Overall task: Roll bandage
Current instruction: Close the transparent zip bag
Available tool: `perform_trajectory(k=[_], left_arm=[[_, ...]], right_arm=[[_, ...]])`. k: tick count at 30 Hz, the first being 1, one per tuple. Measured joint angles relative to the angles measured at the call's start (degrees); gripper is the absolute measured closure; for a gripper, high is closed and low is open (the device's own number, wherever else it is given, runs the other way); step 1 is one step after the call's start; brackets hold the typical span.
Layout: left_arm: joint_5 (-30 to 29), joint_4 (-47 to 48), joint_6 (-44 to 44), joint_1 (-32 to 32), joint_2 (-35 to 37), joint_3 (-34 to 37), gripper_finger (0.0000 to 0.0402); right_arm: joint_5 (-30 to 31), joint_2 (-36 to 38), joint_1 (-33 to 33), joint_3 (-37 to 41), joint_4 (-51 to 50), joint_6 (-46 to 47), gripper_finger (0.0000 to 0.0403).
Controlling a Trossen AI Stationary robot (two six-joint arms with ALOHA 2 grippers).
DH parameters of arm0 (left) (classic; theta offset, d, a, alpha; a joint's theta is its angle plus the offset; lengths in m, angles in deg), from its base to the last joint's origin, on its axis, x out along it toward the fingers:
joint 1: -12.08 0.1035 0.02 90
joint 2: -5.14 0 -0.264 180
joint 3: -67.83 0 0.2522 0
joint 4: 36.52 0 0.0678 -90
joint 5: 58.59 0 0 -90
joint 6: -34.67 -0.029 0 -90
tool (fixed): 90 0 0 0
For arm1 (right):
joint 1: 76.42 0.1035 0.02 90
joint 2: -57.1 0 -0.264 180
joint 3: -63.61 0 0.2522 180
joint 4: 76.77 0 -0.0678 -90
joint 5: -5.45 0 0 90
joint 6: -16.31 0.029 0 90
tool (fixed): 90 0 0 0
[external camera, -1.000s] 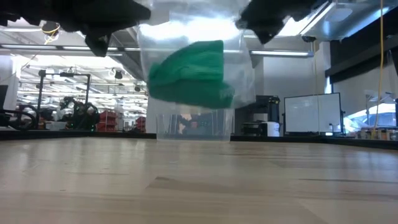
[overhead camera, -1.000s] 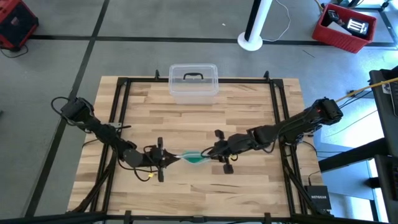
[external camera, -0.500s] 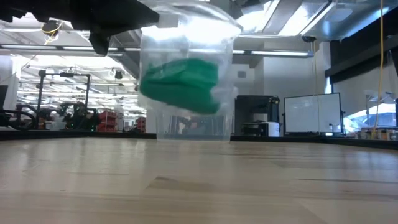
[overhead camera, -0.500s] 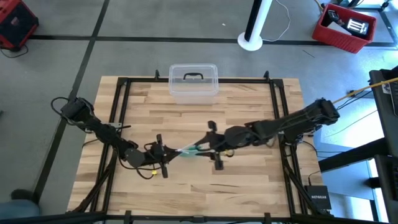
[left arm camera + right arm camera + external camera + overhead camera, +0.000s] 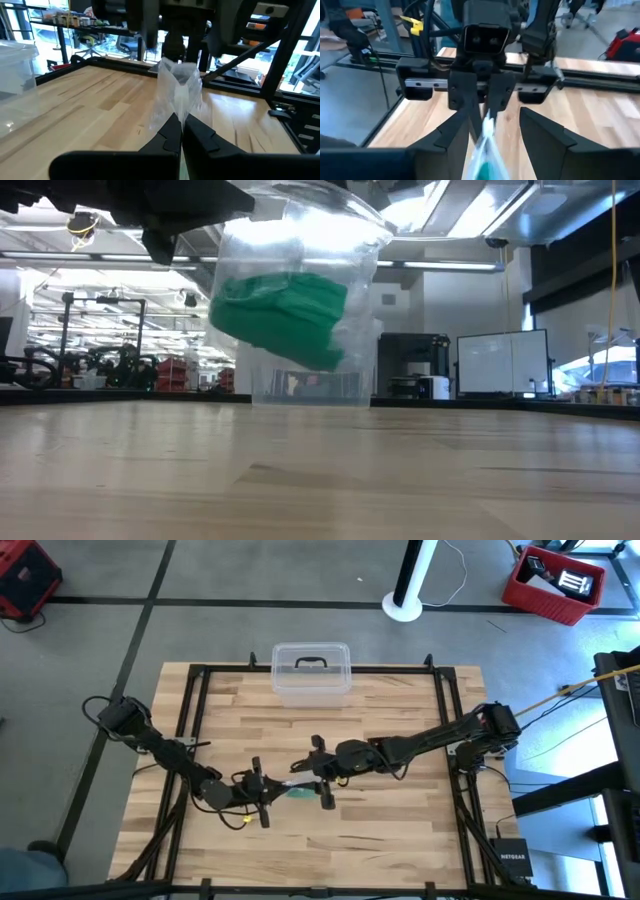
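While your left hand (image 5: pixel 268 792) stays out of the way of nothing, note it is clenched on the crinkled clear plastic wrapper (image 5: pixel 300 290), fingers (image 5: pixel 172 135) pressed together on the film's edge. You have the bandage (image 5: pixel 280 318), a teal-green soft fabric lump, bunched and folded, inside that wrapper, held in the air above the wooden counter (image 5: pixel 400 830) near its middle, between the two hands. Its long axis runs roughly across the counter from hand to hand, tilted slightly down toward the right arm's side in the low view. Your right hand (image 5: pixel 322 775) sits just beside it with fingers (image 5: pixel 545 135) spread apart; the wrapper's tail passes between them, contact unclear. Beyond, a clear lidded plastic box (image 5: pixel 311 672) rests at the counter's far edge. Counter surface: pale butcher-block planks, dark metal frame around it.
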Motion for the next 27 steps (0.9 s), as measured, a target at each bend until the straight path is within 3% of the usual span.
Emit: perform_trajectory(k=[27], left_arm=[[0.00, 1.12, -0.21, 0.04, 0.00, 0.00, 0.0401]], right_arm=[[-0.67, -2.76, -0.15, 0.00, 2.16, 1.51, 0.0224]])
